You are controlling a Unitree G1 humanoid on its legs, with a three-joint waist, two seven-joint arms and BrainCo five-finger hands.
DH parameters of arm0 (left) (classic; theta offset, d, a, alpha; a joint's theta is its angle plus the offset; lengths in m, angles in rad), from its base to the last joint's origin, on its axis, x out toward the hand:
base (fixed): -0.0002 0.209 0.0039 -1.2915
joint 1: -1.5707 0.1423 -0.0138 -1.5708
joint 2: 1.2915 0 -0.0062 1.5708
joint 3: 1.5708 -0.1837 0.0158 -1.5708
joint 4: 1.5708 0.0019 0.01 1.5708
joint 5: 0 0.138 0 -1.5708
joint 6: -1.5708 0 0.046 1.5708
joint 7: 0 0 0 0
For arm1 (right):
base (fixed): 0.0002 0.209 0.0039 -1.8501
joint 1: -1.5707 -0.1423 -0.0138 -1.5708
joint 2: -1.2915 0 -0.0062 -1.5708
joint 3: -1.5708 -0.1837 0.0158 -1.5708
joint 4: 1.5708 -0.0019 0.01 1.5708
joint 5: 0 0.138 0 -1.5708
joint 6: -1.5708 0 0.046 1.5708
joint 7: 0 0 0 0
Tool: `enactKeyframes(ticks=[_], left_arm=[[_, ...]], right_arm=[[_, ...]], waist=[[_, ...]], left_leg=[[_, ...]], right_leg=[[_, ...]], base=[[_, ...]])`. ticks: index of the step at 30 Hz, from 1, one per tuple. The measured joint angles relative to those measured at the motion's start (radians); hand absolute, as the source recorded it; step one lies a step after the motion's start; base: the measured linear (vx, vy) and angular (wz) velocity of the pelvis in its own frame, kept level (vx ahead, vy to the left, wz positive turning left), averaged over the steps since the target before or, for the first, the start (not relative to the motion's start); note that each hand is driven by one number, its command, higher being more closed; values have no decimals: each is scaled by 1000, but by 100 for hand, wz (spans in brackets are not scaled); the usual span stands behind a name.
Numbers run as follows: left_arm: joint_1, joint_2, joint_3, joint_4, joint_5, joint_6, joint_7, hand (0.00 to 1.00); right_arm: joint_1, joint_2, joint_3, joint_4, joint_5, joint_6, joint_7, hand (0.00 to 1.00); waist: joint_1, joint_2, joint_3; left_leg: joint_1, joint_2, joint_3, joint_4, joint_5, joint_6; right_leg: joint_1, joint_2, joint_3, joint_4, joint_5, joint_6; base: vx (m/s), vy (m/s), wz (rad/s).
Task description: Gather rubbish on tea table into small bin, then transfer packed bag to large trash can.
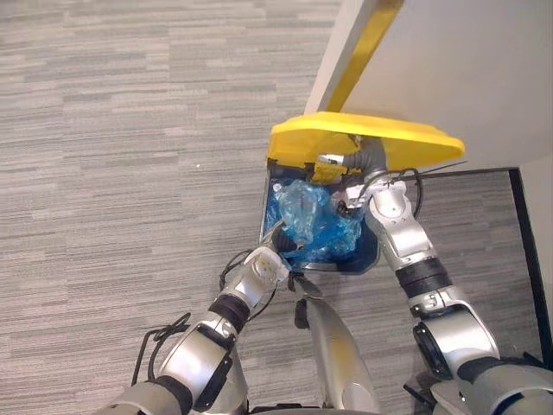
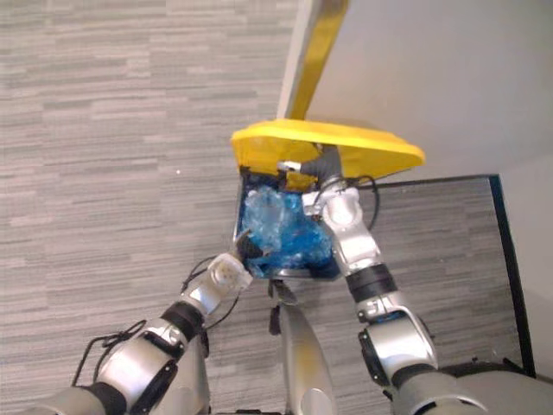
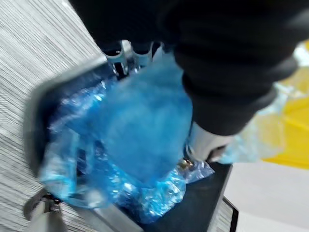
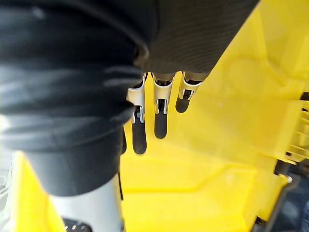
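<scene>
The right robot hand (image 4: 160, 123), spread flat, presses up under the yellow lid (image 1: 389, 138) so that the large trash can (image 1: 367, 253) is open. Just below it the blue bag (image 1: 311, 220) sits in the can's mouth. The left robot hand (image 1: 266, 264) is at its near side; whether it grips, I cannot tell.

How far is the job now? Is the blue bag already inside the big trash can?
Nearly finished. Done: the blue bag sits in the opening of the trash can. In hand: the right hand props up the yellow lid with straight fingers, and the left hand is at the bag by the near rim. Left: pull both hands away and close the lid.
</scene>
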Motion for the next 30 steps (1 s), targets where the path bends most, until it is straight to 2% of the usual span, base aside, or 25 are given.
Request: enactKeyframes(ticks=[6, 9, 13, 17, 21, 22, 23, 24, 25, 26, 27, 28, 29, 30], left_arm=[[142, 73, 49, -109, -112, -26, -1, 0], [232, 110, 116, -160, -165, -46, -6, 0], [348, 145, 196, -196, -229, -64, -29, 0], [466, 192, 303, -161, -247, -69, -48, 0], [546, 197, 413, -38, -246, -62, -47, 0], [560, 191, 429, -24, -246, -59, -47, 0], [578, 166, 449, -1, -245, -54, -46, 0], [596, 154, 462, 16, -244, -46, -47, 0], [607, 147, 469, 34, -244, -40, -47, 0], [614, 146, 485, 54, -244, -30, -49, 0], [619, 146, 487, 57, -242, -24, -47, 0], [621, 145, 487, 58, -239, -22, -47, 0], [620, 143, 487, 57, -238, -22, -47, 0], [609, 127, 504, 61, -237, -20, -48, 0]], right_arm=[[118, 23, -8, 87, -20, 1, 16, 0], [211, 50, -26, 117, -46, 2, 26, 0], [297, 58, -34, 126, -86, 3, 45, 0], [372, 96, -74, 132, -125, 3, 59, 0], [459, 141, -89, 154, -166, 3, 73, 0], [481, 145, -92, 152, -172, 2, 75, 0], [519, 155, -104, 153, -185, 3, 78, 0], [553, 170, -103, 158, -190, 3, 81, 0], [574, 184, -103, 172, -193, 2, 84, 0], [619, 216, -126, 211, -204, -1, 86, 0], [661, 244, -156, 255, -211, 1, 85, 0], [686, 257, -173, 290, -216, 2, 86, 0], [705, 262, -185, 328, -228, 2, 84, 0], [737, 267, -220, 389, -240, 6, 82, 0]], waist=[[10, 3, -19], [10, 8, -22], [12, 14, -34], [19, 13, -48], [32, 8, -55], [30, 7, -57], [32, 13, -58], [34, 23, -67], [32, 16, -78], [32, 14, -94], [29, 7, -117], [30, 2, -131], [29, -7, -143], [26, -7, -154]], left_leg=[[61, 0, -1, -62, 19, 7], [125, -1, -3, -89, 33, -2], [171, -21, -3, -91, 30, 7], [212, -46, 7, -67, 21, 25], [218, -69, 52, 17, -12, 55], [208, -72, 59, 40, -17, 63], [209, -58, 68, 29, -10, 75], [205, -41, 89, 16, 3, 69], [208, -33, 102, 10, 14, 65], [219, -27, 111, -13, 30, 61], [233, -27, 109, -35, 42, 54], [237, -26, 110, -43, 49, 46], [235, -23, 111, -42, 51, 42], [231, -27, 114, -51, 52, 36]], right_leg=[[57, 4, -7, -47, 4, 10], [115, 6, -10, -57, 7, 6], [165, -12, -11, -60, 3, 12], [208, -31, 6, -57, 10, 21], [229, -54, 33, -58, 29, 45], [228, -60, 36, -61, 19, 57], [223, -75, 14, -43, -39, 112], [171, -79, -19, 84, -48, 39], [143, -85, -28, 212, -57, -3], [138, -93, -34, 386, -104, -31], [170, -104, -34, 482, -153, -28], [206, -111, -27, 513, -214, -16], [241, -118, -23, 511, -266, -1], [275, -111, -38, 430, -302, 10]], base=[[62, -15, 3], [86, 11, 2], [26, 48, 7], [-28, 74, -3], [-98, 82, -23], [-220, 97, -26], [-203, 41, -28], [-219, 29, -37], [-139, -24, -41], [-87, -27, -24], [-16, -91, -13], [29, -107, -6], [-16, -173, -6], [-52, -180, -11]])
